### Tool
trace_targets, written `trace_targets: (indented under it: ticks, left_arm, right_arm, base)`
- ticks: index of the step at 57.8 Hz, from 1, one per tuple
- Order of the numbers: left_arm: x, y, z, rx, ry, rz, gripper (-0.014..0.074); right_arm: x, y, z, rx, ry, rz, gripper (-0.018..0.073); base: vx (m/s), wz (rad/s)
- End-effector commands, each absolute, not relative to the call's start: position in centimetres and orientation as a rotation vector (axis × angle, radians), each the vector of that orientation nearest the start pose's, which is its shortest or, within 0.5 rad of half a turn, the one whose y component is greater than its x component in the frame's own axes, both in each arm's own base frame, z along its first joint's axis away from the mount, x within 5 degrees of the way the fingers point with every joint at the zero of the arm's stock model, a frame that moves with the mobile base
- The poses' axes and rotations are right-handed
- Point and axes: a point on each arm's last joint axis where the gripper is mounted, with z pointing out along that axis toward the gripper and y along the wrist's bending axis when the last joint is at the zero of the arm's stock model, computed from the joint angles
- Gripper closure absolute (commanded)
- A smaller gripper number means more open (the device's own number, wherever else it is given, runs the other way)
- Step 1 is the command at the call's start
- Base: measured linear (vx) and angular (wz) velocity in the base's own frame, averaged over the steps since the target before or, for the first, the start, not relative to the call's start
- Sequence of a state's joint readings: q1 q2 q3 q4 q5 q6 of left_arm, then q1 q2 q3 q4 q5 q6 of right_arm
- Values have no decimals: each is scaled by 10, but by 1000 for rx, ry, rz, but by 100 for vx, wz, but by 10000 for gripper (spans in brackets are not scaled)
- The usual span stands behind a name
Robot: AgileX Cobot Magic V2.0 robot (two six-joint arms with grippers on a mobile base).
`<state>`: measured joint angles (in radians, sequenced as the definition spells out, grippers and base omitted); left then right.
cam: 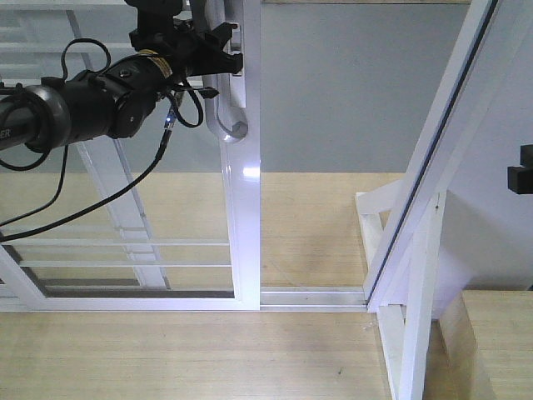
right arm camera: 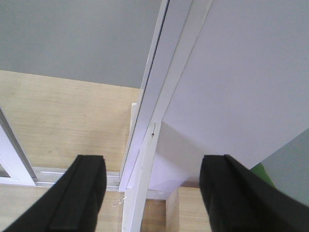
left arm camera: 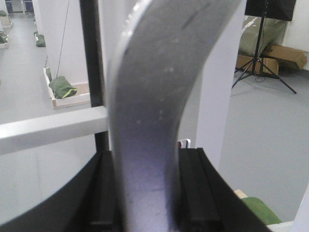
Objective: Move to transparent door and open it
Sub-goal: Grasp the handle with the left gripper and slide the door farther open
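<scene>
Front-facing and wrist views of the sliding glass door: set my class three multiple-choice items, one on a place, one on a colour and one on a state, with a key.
1. Where is the left gripper?
A. On the curved silver pull handle of the white-framed transparent door.
B. On a drawer knob.
C. On a kettle lid.

2. What colour are the right gripper's fingers?
A. Red.
B. Black.
C. Yellow.

3. What state is the right gripper in?
A. Shut on the handle.
B. Holding a cup.
C. Open and empty.

Key:
1 A, the left wrist view shows the handle clamped between its fingers.
2 B, both fingers show black.
3 C, there is a wide gap and nothing is gripped.
</scene>
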<state>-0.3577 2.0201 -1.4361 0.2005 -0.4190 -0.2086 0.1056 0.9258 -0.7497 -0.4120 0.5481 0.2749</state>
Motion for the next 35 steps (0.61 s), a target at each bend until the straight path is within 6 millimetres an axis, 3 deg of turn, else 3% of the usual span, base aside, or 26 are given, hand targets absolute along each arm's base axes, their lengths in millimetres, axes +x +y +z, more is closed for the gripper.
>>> trace_targets:
  ticks: [1, 18, 35]
  left_arm:
    - [447, -150, 293, 233, 1564, -347, 377]
    - [443, -136, 310, 252, 1522, -293, 369]
    - [424, -109, 293, 213, 1589, -262, 339]
  right_arm:
    - [188, 0, 338, -103, 2062, -223, 62]
    - [189, 1, 338, -104, 2059, -222, 62]
    - [189, 0, 338, -113, 2056, -236, 62]
  base:
    - [0, 0]
    - [0, 0]
    - [0, 0]
